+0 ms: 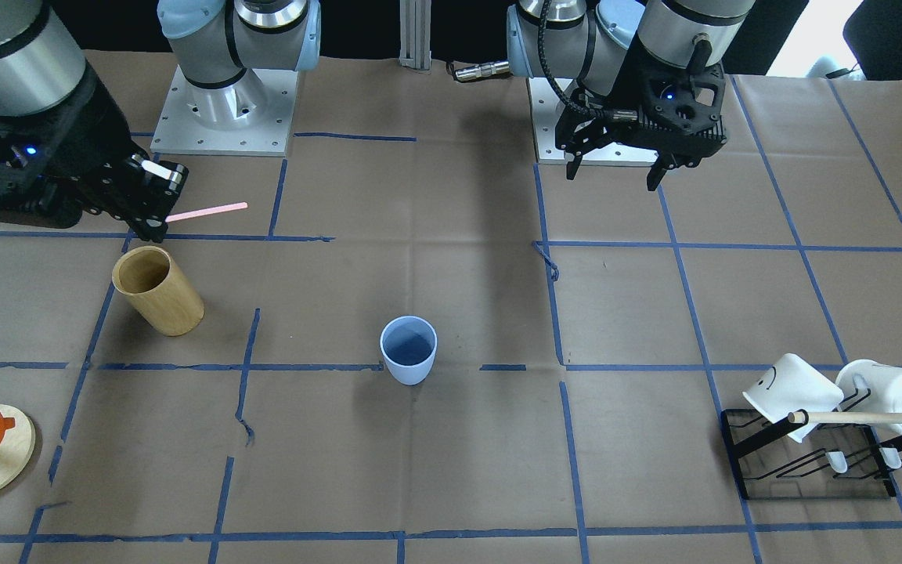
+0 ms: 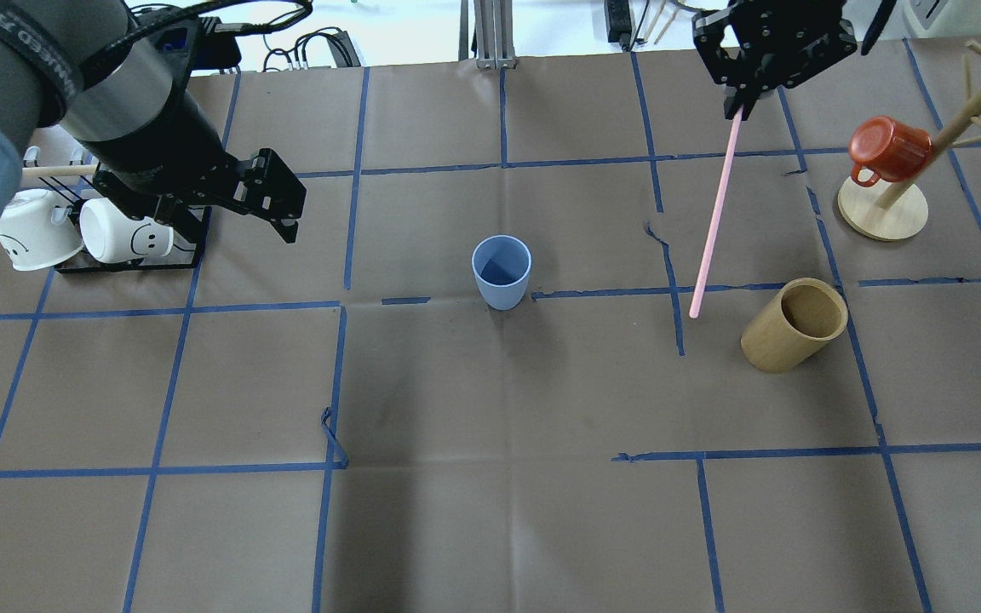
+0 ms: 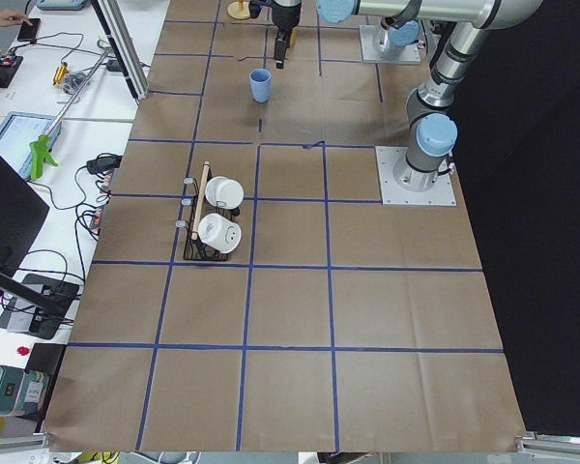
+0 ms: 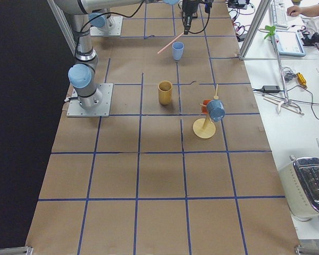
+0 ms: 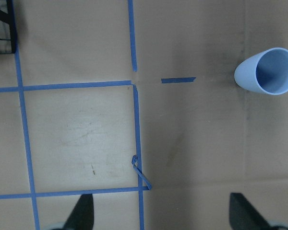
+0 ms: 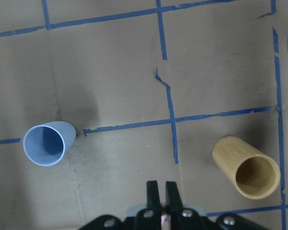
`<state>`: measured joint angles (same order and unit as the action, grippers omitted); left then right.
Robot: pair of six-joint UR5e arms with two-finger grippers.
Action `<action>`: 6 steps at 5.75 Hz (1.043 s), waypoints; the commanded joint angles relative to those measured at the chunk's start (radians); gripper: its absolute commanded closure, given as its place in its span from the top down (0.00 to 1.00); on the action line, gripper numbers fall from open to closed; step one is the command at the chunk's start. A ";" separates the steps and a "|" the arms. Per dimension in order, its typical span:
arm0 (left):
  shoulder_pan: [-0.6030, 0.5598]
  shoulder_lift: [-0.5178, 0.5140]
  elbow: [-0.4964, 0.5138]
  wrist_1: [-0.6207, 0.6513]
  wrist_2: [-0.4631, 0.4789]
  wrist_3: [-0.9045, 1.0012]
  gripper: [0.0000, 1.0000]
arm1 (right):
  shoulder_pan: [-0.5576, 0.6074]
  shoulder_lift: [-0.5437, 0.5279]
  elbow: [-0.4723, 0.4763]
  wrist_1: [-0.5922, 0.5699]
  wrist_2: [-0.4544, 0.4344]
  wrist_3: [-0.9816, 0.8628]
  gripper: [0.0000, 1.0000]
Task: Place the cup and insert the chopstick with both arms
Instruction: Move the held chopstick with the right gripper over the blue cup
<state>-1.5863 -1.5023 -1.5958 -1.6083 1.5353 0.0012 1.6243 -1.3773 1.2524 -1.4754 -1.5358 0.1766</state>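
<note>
Chopstick (image 2: 714, 217) is hanging tilted in the clenched right gripper (image 2: 742, 106), right of the blue cup (image 2: 501, 271); centre its tip over the rim before lowering. Left gripper (image 1: 613, 178) is idling, released.

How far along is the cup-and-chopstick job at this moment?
Done: the blue cup stands upright on the table, and the left tool is open and well apart from it. In hand: the right tool is shut on the pink chopstick, held at a slant. Left: carry the chopstick to the cup and put it in; the cup is empty.
</note>
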 commanded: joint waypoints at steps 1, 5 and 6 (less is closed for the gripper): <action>-0.006 -0.018 0.028 -0.036 0.000 -0.040 0.99 | 0.081 0.070 -0.058 -0.092 -0.006 0.073 0.09; -0.006 -0.003 0.013 -0.027 0.025 -0.040 0.99 | 0.228 0.274 -0.197 -0.230 -0.050 0.215 0.08; -0.006 -0.001 0.016 -0.027 0.023 -0.040 0.99 | 0.253 0.293 -0.194 -0.233 -0.053 0.210 0.08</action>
<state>-1.5923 -1.5065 -1.5803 -1.6367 1.5565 -0.0384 1.8507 -1.1068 1.0575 -1.6904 -1.5778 0.3873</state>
